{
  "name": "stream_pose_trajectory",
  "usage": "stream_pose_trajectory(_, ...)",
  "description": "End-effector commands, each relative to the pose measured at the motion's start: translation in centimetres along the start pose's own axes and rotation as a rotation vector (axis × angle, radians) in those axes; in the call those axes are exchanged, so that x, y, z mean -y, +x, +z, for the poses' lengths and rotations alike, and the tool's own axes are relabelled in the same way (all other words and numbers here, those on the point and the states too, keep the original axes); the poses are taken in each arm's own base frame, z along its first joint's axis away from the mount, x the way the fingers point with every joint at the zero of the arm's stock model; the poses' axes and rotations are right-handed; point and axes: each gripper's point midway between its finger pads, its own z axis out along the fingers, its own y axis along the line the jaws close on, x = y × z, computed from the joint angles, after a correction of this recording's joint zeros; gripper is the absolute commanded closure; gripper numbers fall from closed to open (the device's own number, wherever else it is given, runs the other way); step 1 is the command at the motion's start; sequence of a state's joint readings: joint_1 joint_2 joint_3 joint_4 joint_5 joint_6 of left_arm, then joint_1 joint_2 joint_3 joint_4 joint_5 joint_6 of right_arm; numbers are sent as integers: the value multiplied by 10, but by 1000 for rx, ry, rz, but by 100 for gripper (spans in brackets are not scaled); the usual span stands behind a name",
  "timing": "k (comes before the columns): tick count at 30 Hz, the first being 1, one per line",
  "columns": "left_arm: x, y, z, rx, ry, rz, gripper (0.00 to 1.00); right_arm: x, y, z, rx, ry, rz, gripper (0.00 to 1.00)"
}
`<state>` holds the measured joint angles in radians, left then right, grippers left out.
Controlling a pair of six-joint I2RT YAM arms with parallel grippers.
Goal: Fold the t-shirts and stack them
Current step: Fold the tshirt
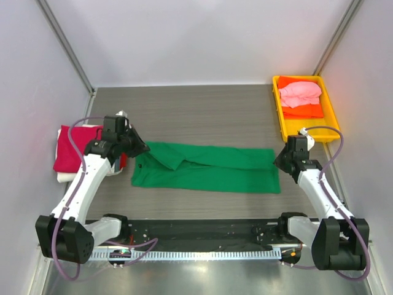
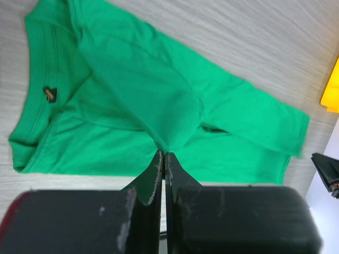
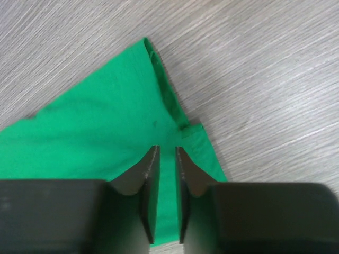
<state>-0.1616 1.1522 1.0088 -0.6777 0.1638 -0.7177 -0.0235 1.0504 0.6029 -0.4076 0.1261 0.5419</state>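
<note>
1. Your grey wood-grain table (image 1: 202,117) carries everything.
2. The green t-shirt (image 1: 209,172) lies mid-table, folded into a long band running left to right.
3. The yellow tray (image 1: 277,114) sits far right, holding an orange t-shirt (image 1: 304,112) with a pink t-shirt (image 1: 299,93) bunched on top.
4. The crimson t-shirt (image 1: 67,150) lies at the left edge on a white t-shirt (image 1: 63,177).
5. Your left gripper (image 2: 164,153) is clamped on a raised fold of the green t-shirt near its left end.
6. Your right gripper (image 3: 167,151) hangs over the opposite end, jaws a narrow gap apart.
</note>
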Motion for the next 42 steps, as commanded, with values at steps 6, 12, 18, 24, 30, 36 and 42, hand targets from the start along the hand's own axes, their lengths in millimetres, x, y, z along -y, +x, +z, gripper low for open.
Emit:
stream_pose_trajectory(6,-8,27,-13,-41,45,-4,100,-1,-3,-9,30,-19,36,48)
stream_pose_trajectory(12,-17,47,-5,-102,44,-21,100,-56,10,-26,-50,-231,-42,51)
stream_pose_trajectory(18,-23,53,-1,-104,34,-29,100,-139,49,-59,-211,-539,-22,52)
stream_pose_trajectory(24,-24,50,1,-101,23,-17,100,-214,94,-94,-275,-760,22,52)
stream_pose_trajectory(30,-27,40,3,-72,-11,5,100,-262,120,-92,-216,-744,107,59)
stream_pose_trajectory(36,-25,31,5,-62,-18,23,100,-303,169,-105,-253,-791,152,62)
stream_pose_trajectory(42,-23,26,6,-56,-23,37,100,-333,204,-92,-271,-766,116,62)
